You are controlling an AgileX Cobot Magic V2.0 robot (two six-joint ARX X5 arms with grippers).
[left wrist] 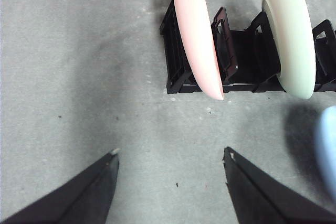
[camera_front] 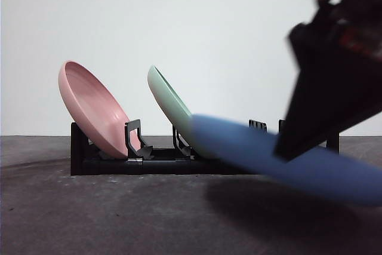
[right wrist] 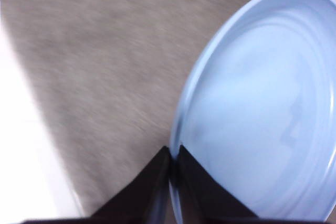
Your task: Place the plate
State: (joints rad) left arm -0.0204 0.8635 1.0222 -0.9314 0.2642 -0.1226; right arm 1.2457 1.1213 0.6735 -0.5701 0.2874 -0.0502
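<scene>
The right gripper [right wrist: 170, 156] pinches the rim of the blue plate [right wrist: 262, 108], which looks rigid, light and probably slippery; the left gripper [left wrist: 170, 156] waits with jaws wide.

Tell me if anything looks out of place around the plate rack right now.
Nothing stands out. The pink plate and green plate lean in the black rack as they should. The blue plate is off the table only because the right gripper is clamped on its rim.

Two plates [camera_front: 95, 114] [camera_front: 170, 103] leaning in the rack [camera_front: 149, 162] on the table [camera_front: 89, 219], a third plate [camera_front: 286, 159] before it, rightward.
</scene>
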